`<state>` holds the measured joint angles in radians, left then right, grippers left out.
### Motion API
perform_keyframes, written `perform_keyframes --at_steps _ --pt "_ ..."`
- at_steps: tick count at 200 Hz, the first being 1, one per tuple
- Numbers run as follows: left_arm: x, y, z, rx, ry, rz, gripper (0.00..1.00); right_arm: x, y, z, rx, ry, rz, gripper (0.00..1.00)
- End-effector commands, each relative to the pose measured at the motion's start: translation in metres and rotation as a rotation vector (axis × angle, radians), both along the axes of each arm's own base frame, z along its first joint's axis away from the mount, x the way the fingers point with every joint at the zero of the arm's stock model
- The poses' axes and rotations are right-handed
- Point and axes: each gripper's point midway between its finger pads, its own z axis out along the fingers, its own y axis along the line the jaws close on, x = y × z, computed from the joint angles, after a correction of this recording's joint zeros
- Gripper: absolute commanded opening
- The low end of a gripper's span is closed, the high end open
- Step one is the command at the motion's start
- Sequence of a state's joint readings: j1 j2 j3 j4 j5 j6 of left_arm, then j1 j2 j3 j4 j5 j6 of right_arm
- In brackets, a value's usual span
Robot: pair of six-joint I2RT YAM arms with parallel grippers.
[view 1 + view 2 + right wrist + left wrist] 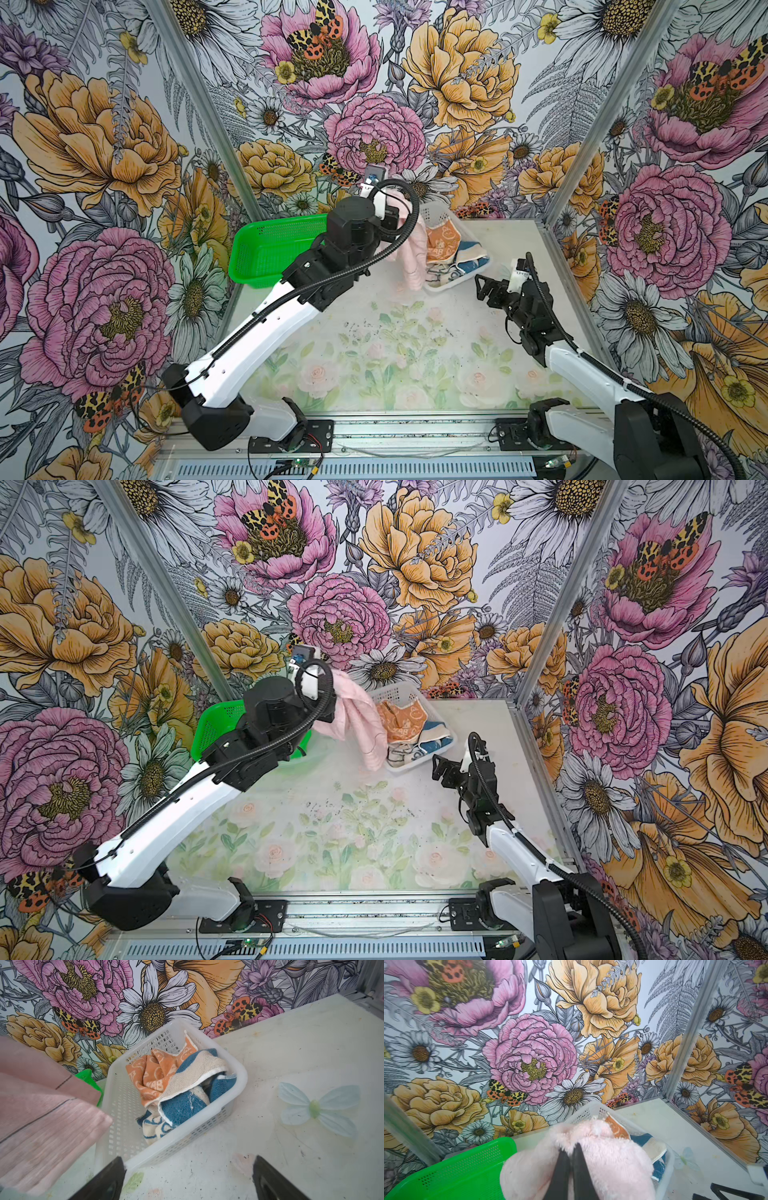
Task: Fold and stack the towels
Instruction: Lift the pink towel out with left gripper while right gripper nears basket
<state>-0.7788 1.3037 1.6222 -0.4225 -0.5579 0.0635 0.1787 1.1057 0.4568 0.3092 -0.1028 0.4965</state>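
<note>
left gripper (pixel 570 1148): clenched on pink towel (pixel 359 725), held high, likely to clear white basket (pixel 242 1078)
right gripper (pixel 189 1161): jaws spread, empty, beside white basket
unpicked: orange towel (pixel 149 1072), blue towel (pixel 182 1109)

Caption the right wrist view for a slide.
Open right gripper faces white basket holding orange towel, blue towel; pink towel alongside.

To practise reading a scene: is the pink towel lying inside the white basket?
No, the pink towel hangs from the left gripper beside the white basket.
</note>
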Motion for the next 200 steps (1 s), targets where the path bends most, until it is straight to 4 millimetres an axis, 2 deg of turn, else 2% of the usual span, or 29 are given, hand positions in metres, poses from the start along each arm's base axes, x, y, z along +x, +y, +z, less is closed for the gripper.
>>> perform_keyframes --at_steps 1,10,25,34,47,63,94,122,132,149,173,188,200 --pt "-0.015 0.045 0.02 -0.035 -0.073 0.09 0.0 0.002 0.007 0.018 -0.015 -0.076 0.031 0.97" --pt "-0.024 0.059 0.025 -0.051 -0.088 0.104 0.0 0.001 0.009 0.018 -0.019 -0.08 0.039 0.97" --pt "-0.03 0.073 0.021 -0.069 -0.086 0.11 0.0 0.001 0.013 0.02 -0.028 -0.091 0.055 0.96" --pt "-0.029 0.078 0.01 -0.067 -0.059 0.11 0.0 0.0 0.018 0.022 -0.034 -0.095 0.072 0.96" --pt "-0.021 0.079 -0.015 -0.061 0.013 0.096 0.0 0.001 0.026 0.024 -0.056 -0.1 0.1 0.95" --pt "-0.012 0.072 -0.054 -0.048 0.123 0.052 0.0 0.001 0.038 0.024 -0.108 -0.089 0.132 0.92" --pt "-0.011 0.057 -0.118 0.004 0.273 -0.017 0.0 0.006 0.064 0.021 -0.226 -0.051 0.196 0.88" --pt "-0.007 0.039 -0.161 0.075 0.391 -0.095 0.0 0.018 0.09 0.023 -0.287 -0.018 0.264 0.82" --pt "-0.005 0.032 -0.173 0.098 0.419 -0.132 0.0 0.024 0.101 0.02 -0.302 0.009 0.296 0.79" --pt "0.004 0.031 -0.193 0.11 0.464 -0.162 0.0 0.035 0.12 0.01 -0.319 0.066 0.346 0.75" --pt "0.011 0.041 -0.216 0.047 0.48 -0.201 0.0 0.045 0.147 -0.006 -0.341 0.122 0.408 0.7" --pt "0.011 0.045 -0.205 -0.005 0.466 -0.212 0.0 0.047 0.161 -0.014 -0.357 0.14 0.435 0.69" --pt "0.012 0.049 -0.204 -0.046 0.459 -0.202 0.0 0.048 0.169 -0.021 -0.368 0.156 0.45 0.67"
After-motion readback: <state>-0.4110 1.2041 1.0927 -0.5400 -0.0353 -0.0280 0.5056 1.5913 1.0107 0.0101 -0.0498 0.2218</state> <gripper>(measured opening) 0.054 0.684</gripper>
